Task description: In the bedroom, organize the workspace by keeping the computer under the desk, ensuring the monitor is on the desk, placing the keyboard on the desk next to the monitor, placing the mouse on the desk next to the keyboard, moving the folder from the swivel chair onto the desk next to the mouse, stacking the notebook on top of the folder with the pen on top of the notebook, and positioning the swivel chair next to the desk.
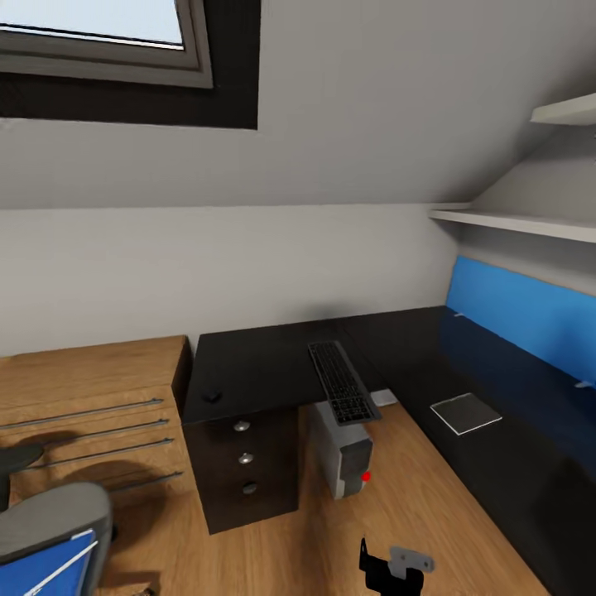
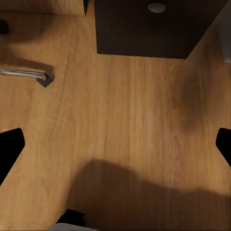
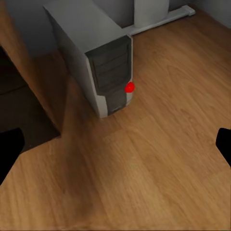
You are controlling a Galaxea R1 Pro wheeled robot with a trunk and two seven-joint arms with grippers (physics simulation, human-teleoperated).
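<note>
The big black desk (image 1: 248, 372) runs along the wall and bends round to the right side of the room. Its drawers (image 1: 244, 463) have round silver knobs. Next to the desk, on the left, stands a light wooden chest of drawers (image 1: 83, 397). A blue board (image 1: 521, 319) leans on the wall behind the right part of the desk.

The grey swivel chair (image 1: 54, 517) is low in the left corner of the head view, well apart from the desk. The bright blue folder (image 1: 41, 567) lies on its seat.

The small grey computer (image 1: 343, 455) stands on the wooden floor (image 1: 414, 497), partly under the desk's edge and just beside the drawers. It has a red dot on its front.

The keyboard (image 1: 341, 382) lies on the desk, and its near end sticks out over the edge, above the computer. A thin dark grey notebook (image 1: 465, 413) lies flat on the right part of the desk. The little black mouse (image 1: 213, 396) sits near the desk's left front corner.

The right claw (image 3: 115, 147) hangs over the floor near the computer. Its two dark tips are far apart, so it is wide and holds nothing. The left claw (image 2: 115, 147) hangs over bare floor near the drawers. It is wide too, with nothing in it.
</note>
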